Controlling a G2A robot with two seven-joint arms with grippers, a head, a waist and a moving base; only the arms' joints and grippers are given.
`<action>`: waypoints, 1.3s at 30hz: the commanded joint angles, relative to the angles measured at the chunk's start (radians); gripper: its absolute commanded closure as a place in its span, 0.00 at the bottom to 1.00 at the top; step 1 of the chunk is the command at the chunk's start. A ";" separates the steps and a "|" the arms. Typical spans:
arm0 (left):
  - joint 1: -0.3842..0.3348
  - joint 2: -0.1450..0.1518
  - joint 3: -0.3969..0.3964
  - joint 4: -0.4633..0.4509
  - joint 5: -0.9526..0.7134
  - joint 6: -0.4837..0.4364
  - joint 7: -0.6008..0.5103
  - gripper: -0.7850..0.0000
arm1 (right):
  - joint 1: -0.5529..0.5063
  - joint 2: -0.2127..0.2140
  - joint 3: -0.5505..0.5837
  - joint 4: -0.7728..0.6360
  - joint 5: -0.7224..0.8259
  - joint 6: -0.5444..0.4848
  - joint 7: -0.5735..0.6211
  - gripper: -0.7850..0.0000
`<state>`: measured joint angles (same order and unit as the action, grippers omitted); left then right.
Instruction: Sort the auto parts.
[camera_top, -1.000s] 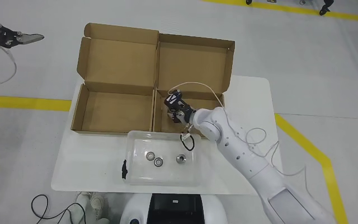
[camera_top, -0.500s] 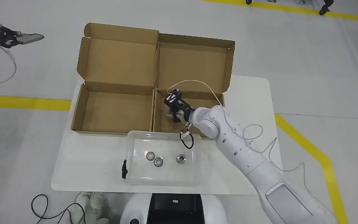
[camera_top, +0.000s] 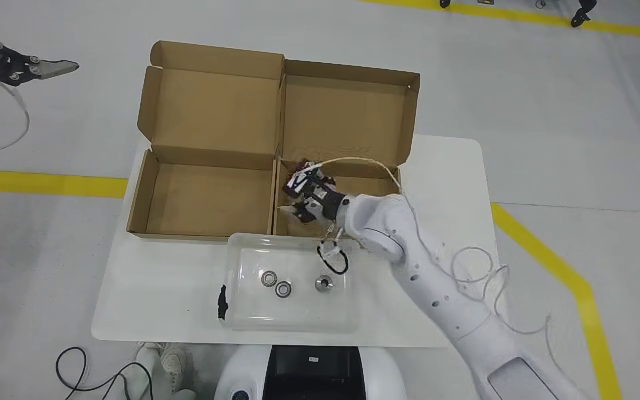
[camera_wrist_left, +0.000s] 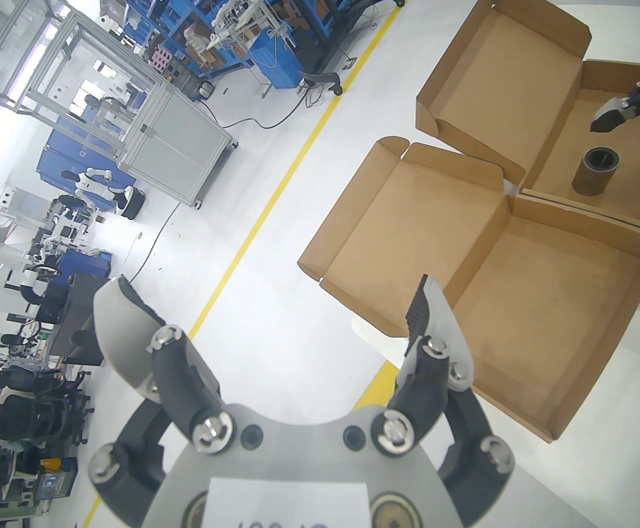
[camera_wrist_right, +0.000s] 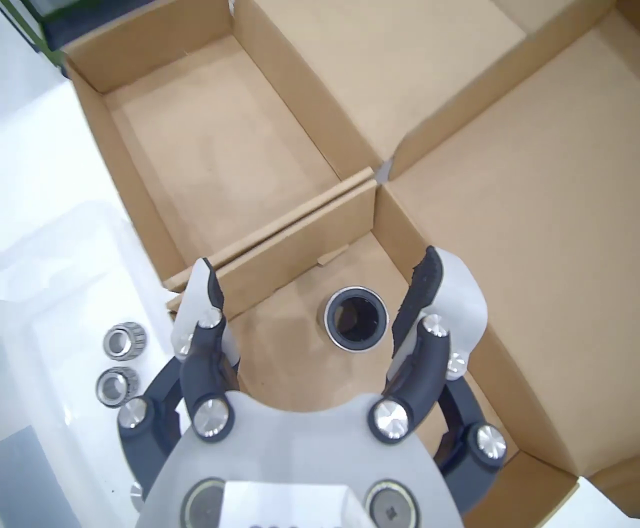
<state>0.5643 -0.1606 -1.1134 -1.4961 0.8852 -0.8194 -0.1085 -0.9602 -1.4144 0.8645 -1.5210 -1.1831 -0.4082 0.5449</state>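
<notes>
Since my right tool (camera_wrist_right: 317, 270) hangs wide open over the right box (camera_wrist_right: 272, 347), with the dark sleeve (camera_wrist_right: 356, 320) standing upright on the box floor between the pads and touching neither, I judge the step in hand to be letting go and getting clear. To do it well I should rise straight up with the jaws wide, so no pad clips the sleeve's rim and tips it. The sleeve stands near the wall shared with the left box (camera_top: 200, 200), so a sideways drift toward that wall looks the likeliest way to knock it. Next, I reckon, comes the clear tray (camera_top: 300, 312) on the desk (camera_top: 440, 180), where two small bearings (camera_top: 268, 279) lie close together and a third part (camera_top: 322, 284) lies apart. They look light and round, so a low, centred pinch should suit. My left tool (camera_wrist_left: 272, 300) is wide open and empty, well off to the side above the floor.
</notes>
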 joint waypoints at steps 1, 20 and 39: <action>0.000 0.000 0.000 0.000 0.000 0.000 0.000 0.00 | -0.045 0.012 0.024 -0.066 0.003 -0.043 -0.018 0.12; 0.000 0.000 0.000 0.000 0.000 0.000 0.000 0.00 | -0.306 0.076 0.075 -0.367 -0.102 -0.204 -0.040 0.07; 0.000 0.000 0.000 0.000 0.000 0.000 0.000 0.00 | -0.329 0.085 0.078 -0.381 -0.128 -0.217 -0.094 0.06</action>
<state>0.5643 -0.1606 -1.1134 -1.4961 0.8852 -0.8194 -0.1085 -1.2896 -1.3299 0.9424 -1.9020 -1.3106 -0.6250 0.4510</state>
